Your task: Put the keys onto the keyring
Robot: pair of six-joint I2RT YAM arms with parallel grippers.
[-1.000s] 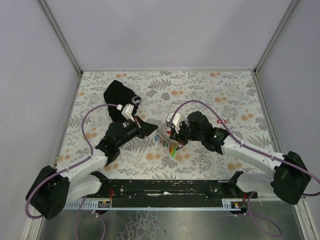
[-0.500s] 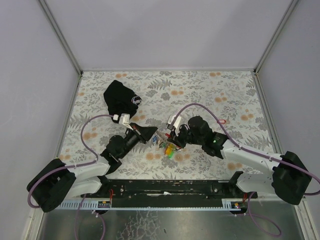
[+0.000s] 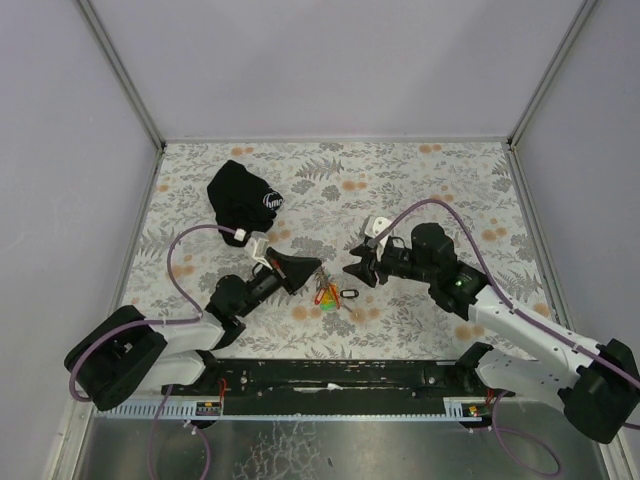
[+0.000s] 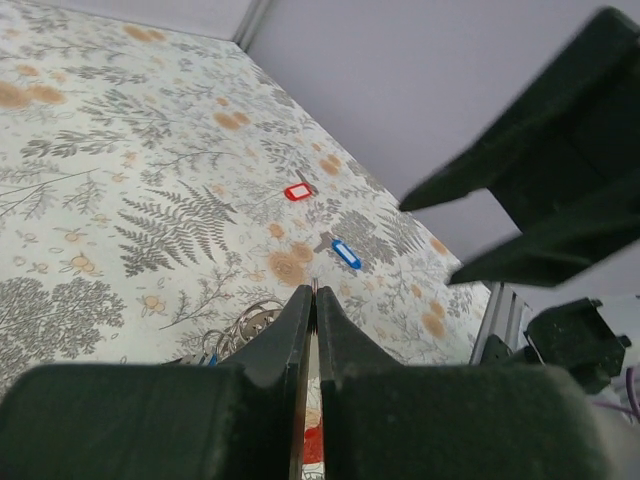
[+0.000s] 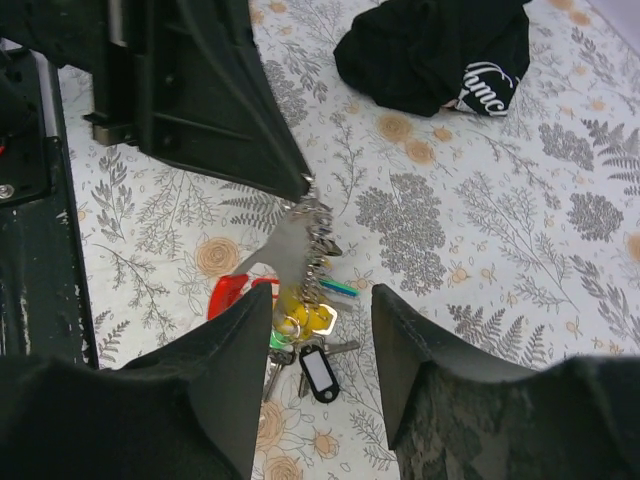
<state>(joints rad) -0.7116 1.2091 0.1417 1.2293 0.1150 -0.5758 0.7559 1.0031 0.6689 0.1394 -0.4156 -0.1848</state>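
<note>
Since the bunch has to be kept lifted for threading, the top view shows the L hand [image 3: 314,275] at frame centre, closed on the upper end of the keys [image 3: 326,294]. The lower tags hang clear of the tabletop [image 3: 440,180]. L arm lies low, reaching diag. from lower left. R hand [image 3: 353,271] sits just right of the bunch, not touching it, arm bent in from lower right. Black pouch [image 3: 243,195] at upper left, not involved.

Left wrist view: fingers [image 4: 290,330] pressed together w/ a thin metal piece nipped btwn them. Wire loops of the keyring [image 4: 245,322] show at lower centre. A red tag [image 4: 298,191] and a blue tag [image 4: 346,254] lie loose mid-frame, well apart from the bunch. Judged not yet threaded.

Right wrist view: R hand's jaws stand apart w/ nothing btwn them, aimed down at the bunch. It hangs from the L hand's tip at centre, black tag [image 5: 320,372] lowest. Judged: placed to take a fresh hold.
</note>
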